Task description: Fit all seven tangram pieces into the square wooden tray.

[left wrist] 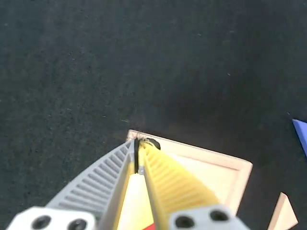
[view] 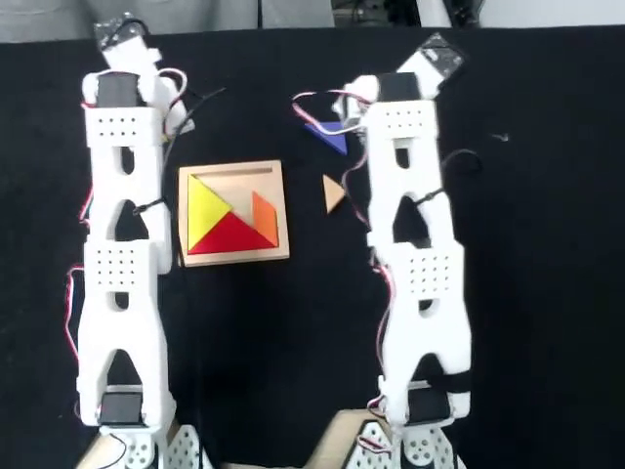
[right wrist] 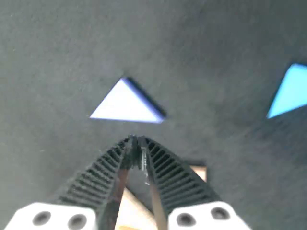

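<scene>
The square wooden tray (view: 234, 252) lies between the arms and holds a yellow triangle (view: 205, 210), a red triangle (view: 229, 237) and an orange parallelogram (view: 265, 217). A dark blue triangle (view: 329, 137) and a wood-coloured triangle (view: 334, 192) lie on the black table to the tray's right. My left gripper (left wrist: 139, 143) is shut with nothing in it, its tips over a corner of the tray (left wrist: 230, 165). My right gripper (right wrist: 136, 143) is shut and empty, just short of the dark blue triangle (right wrist: 127, 103). A light blue triangle (right wrist: 290, 91) lies farther off.
Both white arms stretch from the near table edge to the far side, the left arm (view: 122, 264) beside the tray and the right arm (view: 415, 254) beside the loose pieces. Black table surface lies free to the right of the right arm and in front of the tray.
</scene>
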### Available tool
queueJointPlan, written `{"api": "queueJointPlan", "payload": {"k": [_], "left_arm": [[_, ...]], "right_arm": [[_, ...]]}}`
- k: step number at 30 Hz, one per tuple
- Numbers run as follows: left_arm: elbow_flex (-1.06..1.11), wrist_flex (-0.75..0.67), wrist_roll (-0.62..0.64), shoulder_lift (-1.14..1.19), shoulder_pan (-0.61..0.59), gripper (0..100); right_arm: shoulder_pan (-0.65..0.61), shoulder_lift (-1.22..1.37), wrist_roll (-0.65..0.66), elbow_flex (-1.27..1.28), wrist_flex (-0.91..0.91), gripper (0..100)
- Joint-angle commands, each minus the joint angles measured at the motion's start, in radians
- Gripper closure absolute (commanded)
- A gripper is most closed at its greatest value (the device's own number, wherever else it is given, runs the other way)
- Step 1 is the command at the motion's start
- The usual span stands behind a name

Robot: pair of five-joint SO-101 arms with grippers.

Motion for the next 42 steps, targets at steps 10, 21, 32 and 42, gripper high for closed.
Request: {"api": "queueJointPlan", "payload": {"k": [10,21,32,42], "left_arm": [[-0.005,0.006,0.008,-0.038,-0.03,97],[0.061,0.006,0.008,-0.04,-0.021,97],[0.061,0.006,0.008,-0.04,-0.027,97],[0.059,0.006,0.008,-0.041,-0.019,97]], "right_arm": [[-0.137,0.147,-0.095,-0.038,-0.651,98.7],[-0.155,0.374,-0.101,-0.062,-1.066,98.8],[-0.15,0.458,-0.103,-0.154,-0.884,98.8],[-0.095,0.461,-0.158,-0.524,-0.127,98.8]]}}
